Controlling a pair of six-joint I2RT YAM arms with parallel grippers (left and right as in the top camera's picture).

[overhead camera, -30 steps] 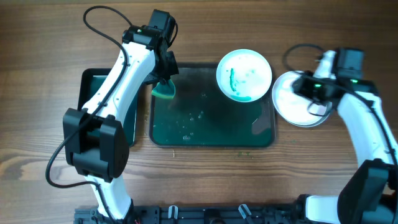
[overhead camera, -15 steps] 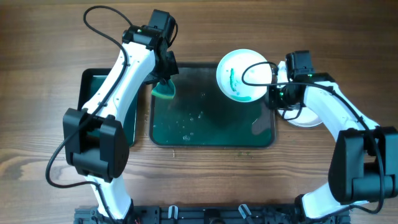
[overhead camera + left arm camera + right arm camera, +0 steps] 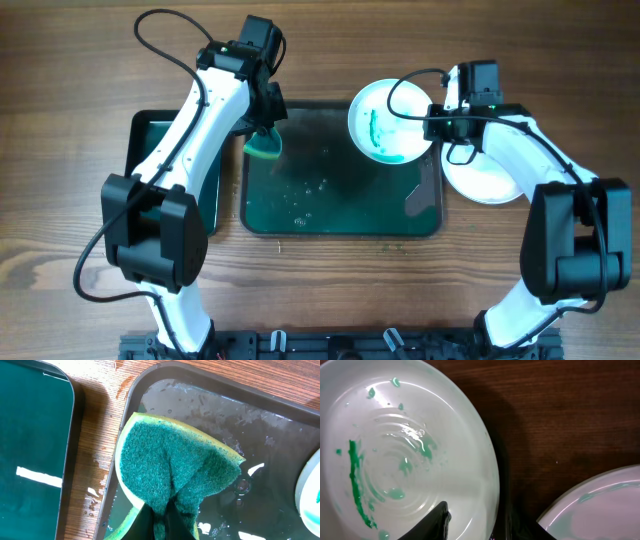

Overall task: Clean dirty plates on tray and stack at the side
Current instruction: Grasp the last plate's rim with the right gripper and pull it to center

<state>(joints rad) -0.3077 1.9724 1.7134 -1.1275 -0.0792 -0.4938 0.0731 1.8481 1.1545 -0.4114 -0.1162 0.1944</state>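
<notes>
The tray (image 3: 340, 215) was found wet. A smeared plate (image 3: 385, 115) was set on its rear right corner; a white plate (image 3: 490, 180) was seen just off its right edge. The sponge (image 3: 264, 147) was pinched by the left gripper (image 3: 262, 125) at the rear left corner. The right gripper (image 3: 435, 125) was positioned at the smeared rim; its fingers were partly open.

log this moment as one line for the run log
left jaws: shut on sponge at tray left end | right jaws: at smeared plate rim, partly open | other plate: on table right of tray
</notes>
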